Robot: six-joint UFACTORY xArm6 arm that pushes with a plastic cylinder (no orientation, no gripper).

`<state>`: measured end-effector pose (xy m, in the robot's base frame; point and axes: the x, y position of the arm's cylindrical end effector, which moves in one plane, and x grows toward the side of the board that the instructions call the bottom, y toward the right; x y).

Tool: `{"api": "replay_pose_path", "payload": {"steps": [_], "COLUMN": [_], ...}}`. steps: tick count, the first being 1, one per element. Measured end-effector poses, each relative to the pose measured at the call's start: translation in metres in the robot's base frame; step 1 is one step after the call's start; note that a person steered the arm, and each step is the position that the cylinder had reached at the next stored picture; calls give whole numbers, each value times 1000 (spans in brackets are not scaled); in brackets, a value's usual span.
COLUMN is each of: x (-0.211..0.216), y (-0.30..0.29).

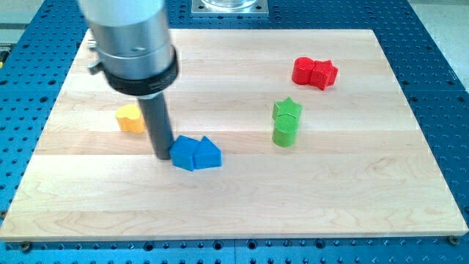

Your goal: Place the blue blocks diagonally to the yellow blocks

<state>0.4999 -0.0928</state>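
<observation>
- Two blue blocks, touching: a blue block of roughly five-sided outline (pixel 184 153) on the view's left and a blue block with a peaked, house-like top (pixel 208 153) on the view's right. The pair lies a little to the view's left of the board's centre, toward the view's bottom.
- Yellow block with a rounded, heart-like outline (pixel 131 118): up and to the view's left of the blue pair, near it but apart. The dark rod partly hides its right side, so whether a second yellow block sits behind the rod cannot be told.
- Dark straight rod ending in my tip (pixel 163 156): the tip rests at the surface just beside the left edge of the five-sided blue block, touching it or very nearly so. It stands between the yellow block and the blue pair.
- Claw: the arm carries none; only the rod shows, fixed beneath a wide silver and black cylindrical housing (pixel 136 45) at the view's upper left.
- Green star-shaped block (pixel 287 111) and green cylinder block (pixel 285 132): touching, star above, to the view's right of the blue pair and well apart from it.
- Two red blocks (pixel 315 72): touching, toward the view's upper right; their exact shapes are hard to make out.
- Pale wooden surface (pixel 352 191): carries all the blocks.
- Blue perforated base plate (pixel 440 88): surrounds the wooden surface.
</observation>
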Motion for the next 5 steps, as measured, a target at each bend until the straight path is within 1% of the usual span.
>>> {"api": "replay_pose_path", "payload": {"steps": [1, 2, 3, 5], "x": [4, 28, 27, -7], "y": [-36, -107, -42, 97]}}
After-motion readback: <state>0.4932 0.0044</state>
